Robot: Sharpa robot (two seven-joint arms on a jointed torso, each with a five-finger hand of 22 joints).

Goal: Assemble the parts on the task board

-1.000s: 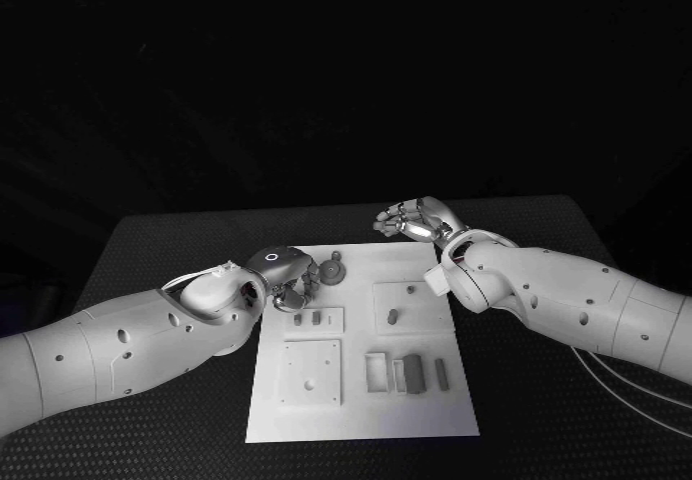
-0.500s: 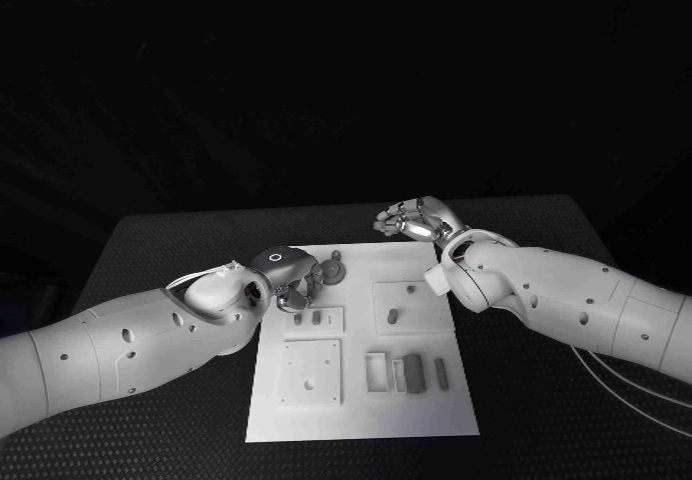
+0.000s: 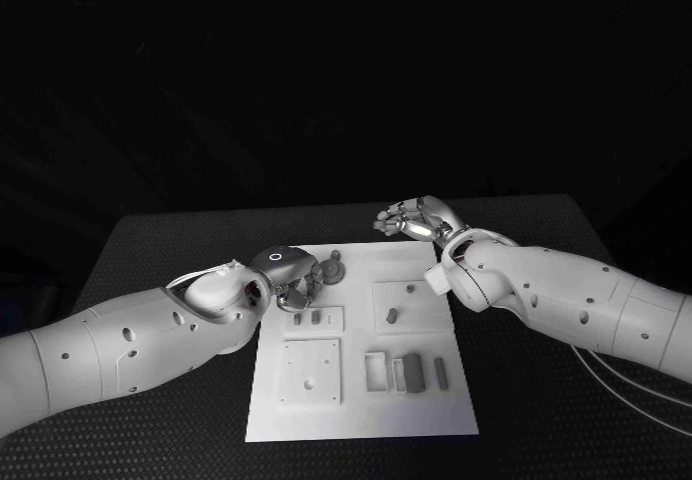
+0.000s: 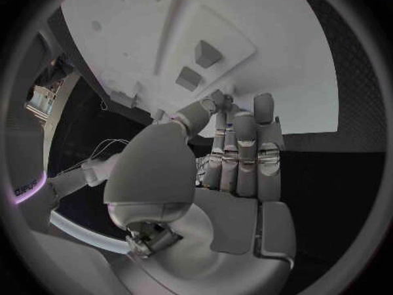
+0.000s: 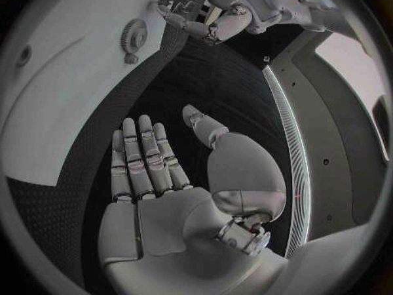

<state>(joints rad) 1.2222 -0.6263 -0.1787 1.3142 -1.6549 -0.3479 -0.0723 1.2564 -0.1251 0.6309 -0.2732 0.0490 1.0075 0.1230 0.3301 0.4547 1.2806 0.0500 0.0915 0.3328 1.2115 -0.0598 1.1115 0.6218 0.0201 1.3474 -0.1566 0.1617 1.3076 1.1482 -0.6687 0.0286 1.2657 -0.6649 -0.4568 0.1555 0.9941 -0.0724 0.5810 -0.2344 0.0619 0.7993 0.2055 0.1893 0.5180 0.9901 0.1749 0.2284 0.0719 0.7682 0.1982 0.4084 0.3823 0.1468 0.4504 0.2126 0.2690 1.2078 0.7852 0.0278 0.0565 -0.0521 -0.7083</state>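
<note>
The black textured bench (image 3: pixel 173 240) carries the flat white rectangular task board (image 3: pixel 361 405) at its middle, long side running away from the robot.

The left hand (image 3: pixel 293 275) sits over the board's far left corner. In its wrist view the fingers (image 4: pixel 245 154) are curled and close together above the board, the thumb reaching across toward them; nothing shows between them, so the hand is empty with its fingers curled.

The right hand (image 3: pixel 415 220) hovers over the bench just past the board's far right edge. Its wrist view shows the palm flat and the fingers (image 5: pixel 143 157) stretched out side by side, holding nothing.

On the board, a raised white square plate (image 3: pixel 312 371) with small holes lies near left. Beside it to the right stand the small grey block parts (image 3: pixel 414 372), upright in a row next to a white frame. Farther out, a grey peg (image 3: pixel 392 316) stands in a raised white pad, and two short grey pieces (image 3: pixel 307 319) stand in the left pad. A small grey toothed gear (image 5: pixel 133 35) lies on the board just beside the left hand.

No legible writing appears on the board or parts.
</note>
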